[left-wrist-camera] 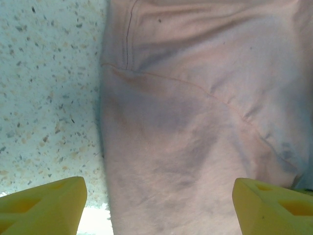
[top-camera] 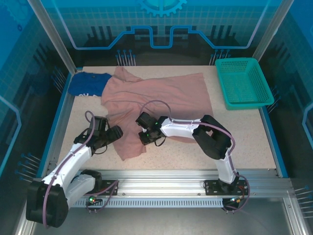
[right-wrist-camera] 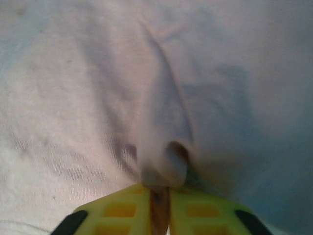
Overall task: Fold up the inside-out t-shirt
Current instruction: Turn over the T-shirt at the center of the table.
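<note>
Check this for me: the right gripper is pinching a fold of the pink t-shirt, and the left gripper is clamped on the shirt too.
Wrong about the left gripper: the left wrist view shows it wide open above the pink t-shirt, gripping nothing. The right gripper does pinch a fold.

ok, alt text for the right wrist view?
Yellow fingers of the right arm are shut on a pinched fold of the pink t-shirt. The fold runs as a ridge away from the fingertips, with wrinkled cloth on both sides.
</note>
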Motion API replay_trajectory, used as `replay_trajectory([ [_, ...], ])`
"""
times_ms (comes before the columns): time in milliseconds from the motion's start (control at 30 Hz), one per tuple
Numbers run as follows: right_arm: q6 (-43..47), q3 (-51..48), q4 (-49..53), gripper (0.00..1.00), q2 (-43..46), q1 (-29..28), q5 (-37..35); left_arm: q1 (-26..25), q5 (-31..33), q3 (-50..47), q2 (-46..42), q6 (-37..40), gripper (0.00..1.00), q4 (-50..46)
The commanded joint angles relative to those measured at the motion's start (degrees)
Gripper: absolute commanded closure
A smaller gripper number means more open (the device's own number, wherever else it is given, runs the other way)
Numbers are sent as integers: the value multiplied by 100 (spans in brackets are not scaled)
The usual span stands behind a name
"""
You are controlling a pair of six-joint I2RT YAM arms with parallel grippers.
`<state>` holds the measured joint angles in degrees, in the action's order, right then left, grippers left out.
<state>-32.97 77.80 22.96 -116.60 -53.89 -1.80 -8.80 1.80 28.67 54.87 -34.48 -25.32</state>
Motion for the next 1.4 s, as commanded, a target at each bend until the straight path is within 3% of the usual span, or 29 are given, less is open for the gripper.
replay_trajectory([
  [0, 61, -103, 388, 89, 84, 275, -364, -161, -229, -91, -35, -57, 21, -169],
  [333, 90, -222, 321, 86, 33, 511, 27, -745, -400, -218, -47, -336, 27, -471],
  [467, 58, -274, 262, 85, 45, 507, 75, -1292, -374, -369, -249, -708, 42, -708],
  [600, 87, -309, 259, 85, 87, 504, 50, -2057, -183, -423, -516, -1099, 50, -1068],
  [733, 96, -328, 220, 84, 76, 504, 56, -2639, -180, -545, -413, -1327, 54, -839],
  [967, 134, -297, 207, 84, 89, 477, 101, -3238, 193, -192, 555, -1138, 52, -304],
  [1367, 102, -437, 120, 85, 165, 480, 86, -3455, 660, 272, 1646, -554, 40, 36],
])
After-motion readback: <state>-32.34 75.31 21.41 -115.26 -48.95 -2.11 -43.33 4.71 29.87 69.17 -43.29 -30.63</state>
